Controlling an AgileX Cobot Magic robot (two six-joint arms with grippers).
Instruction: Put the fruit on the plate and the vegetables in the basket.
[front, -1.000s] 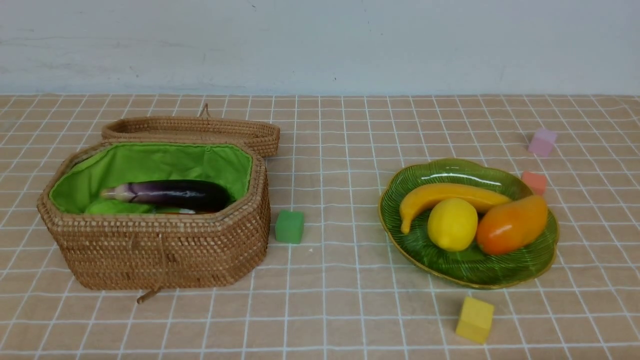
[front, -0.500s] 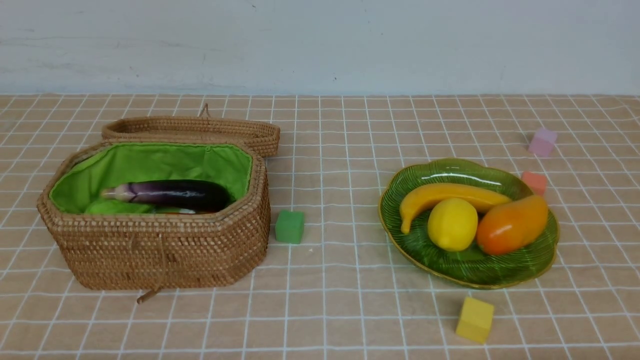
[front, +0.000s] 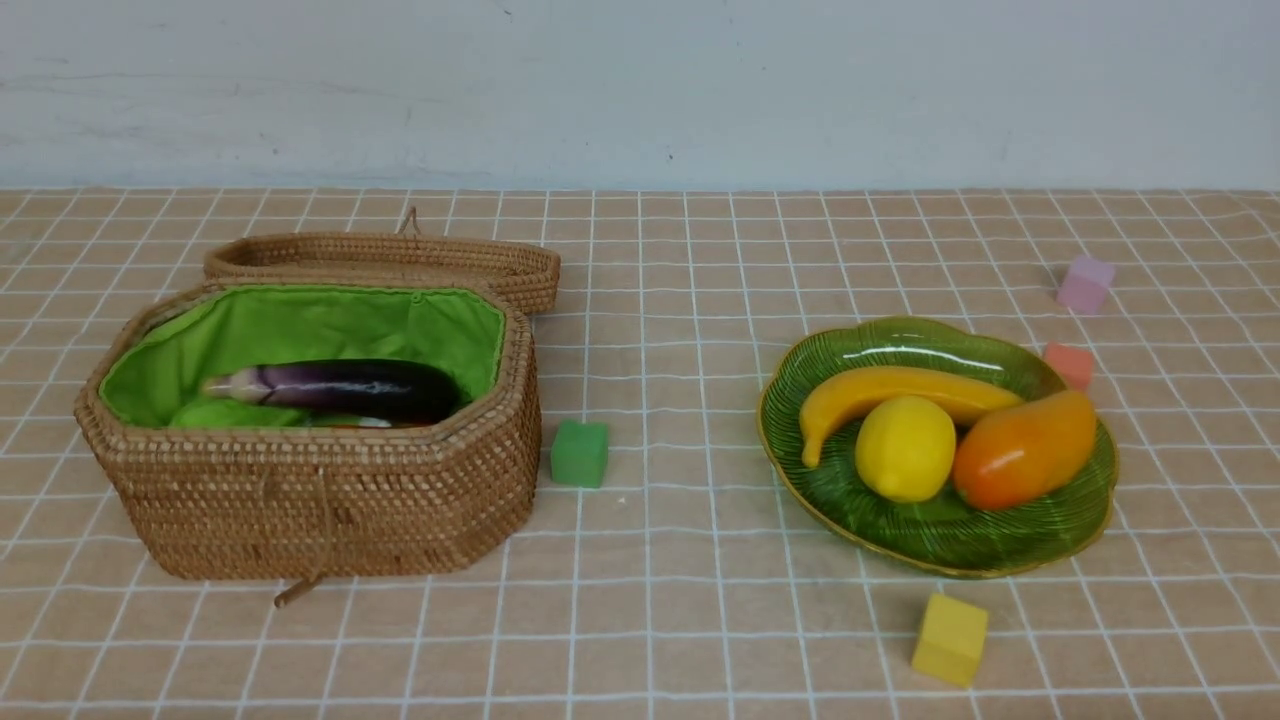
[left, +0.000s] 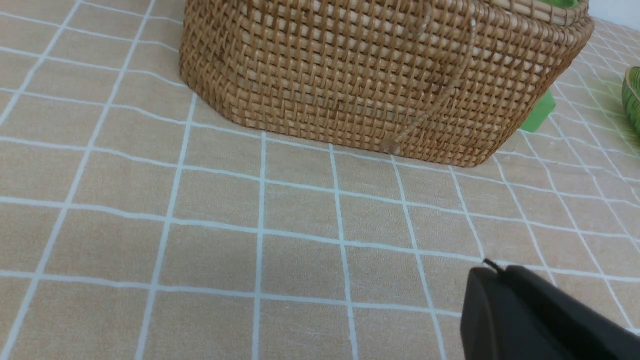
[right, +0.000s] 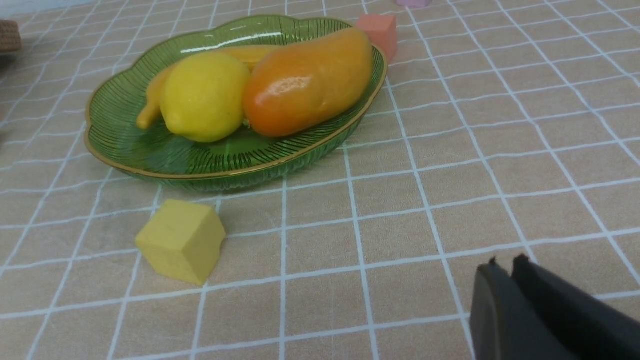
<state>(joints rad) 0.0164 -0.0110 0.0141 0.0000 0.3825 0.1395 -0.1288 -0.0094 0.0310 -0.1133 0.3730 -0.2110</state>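
Fruit (front: 905, 447) on plate (front: 1085, 520) far-left of right end effector (right: 502, 265); veg in basket (left: 380, 75) far of left end effector (left: 495, 272). Both pressed together, empty; nothing left to grab.

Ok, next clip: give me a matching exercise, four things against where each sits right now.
Things:
1. eggplant
2. lemon
3. green cube
4. yellow cube

Places:
A. on the cloth, in front of the plate
B. inside the basket
C. on the cloth, between basket and plate
D. on the plate, between banana and mango

Pairs: 1-B, 2-D, 3-C, 4-A
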